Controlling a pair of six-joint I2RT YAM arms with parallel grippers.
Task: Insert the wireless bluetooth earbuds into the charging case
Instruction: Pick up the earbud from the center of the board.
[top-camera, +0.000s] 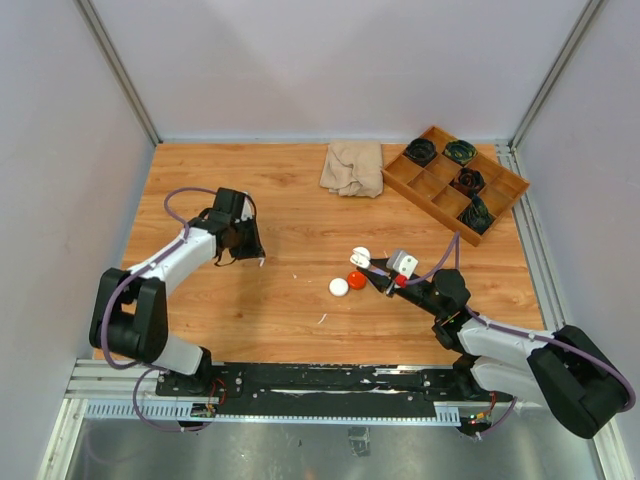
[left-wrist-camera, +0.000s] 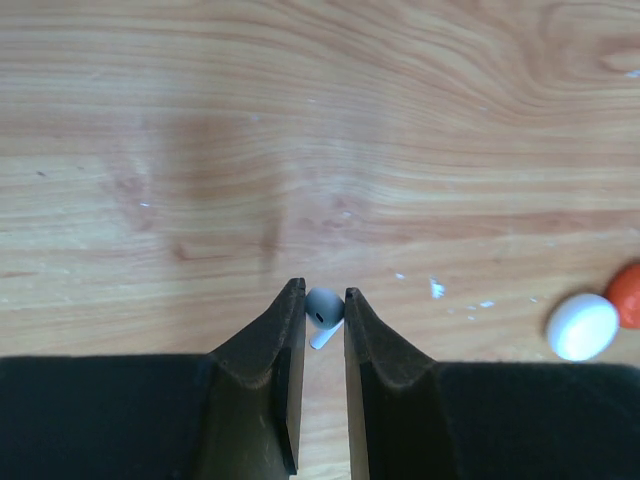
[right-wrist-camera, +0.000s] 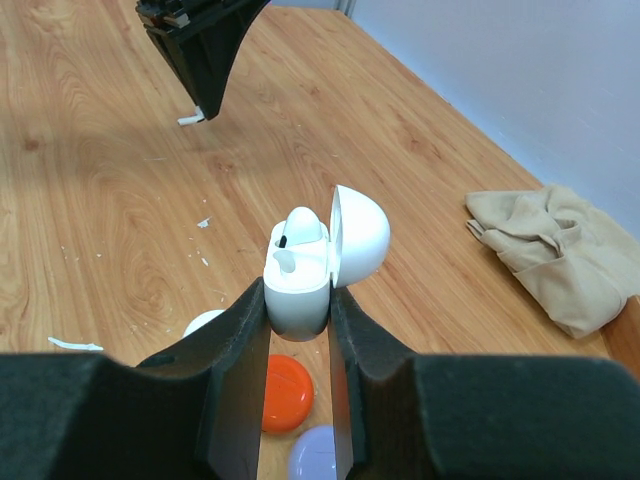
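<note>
Surface: wooden table (top-camera: 280, 200) boxed in by pale walls. A beige cloth (top-camera: 352, 167) lies at the far edge, and a compartmented wooden tray (top-camera: 431, 208) sits far right.

Right side: your right gripper (right-wrist-camera: 298, 318) is clamped on the body of the charging case (right-wrist-camera: 298, 285). It holds the case above the table, right of centre, with the lid (right-wrist-camera: 362, 235) swung open. One seated earbud (right-wrist-camera: 303, 225) is already in its well. The well beside it looks vacant, though the view of it is partial.

Left side: your left gripper (left-wrist-camera: 323, 293) is well apart from the case, at the left of the table. Its jaws are together on the loose earbud (left-wrist-camera: 322, 310), the head pinched between the tips and the stem pointing back into the gap. You cannot tell whether the bud is off the wood.

Between the arms: a white puck (top-camera: 339, 287) and an orange puck (top-camera: 356, 280) lie on the table just beside the held case. Neither is touched.

Progress, as a judgement: roughly halfway. One bud is in and the second is gripped but not delivered. What is left:
- carry it right to the case
- line the stem up with the free well
- seat it and let go

Watch the pinch, because a small rounded head could twist between the tips on the way.
</note>
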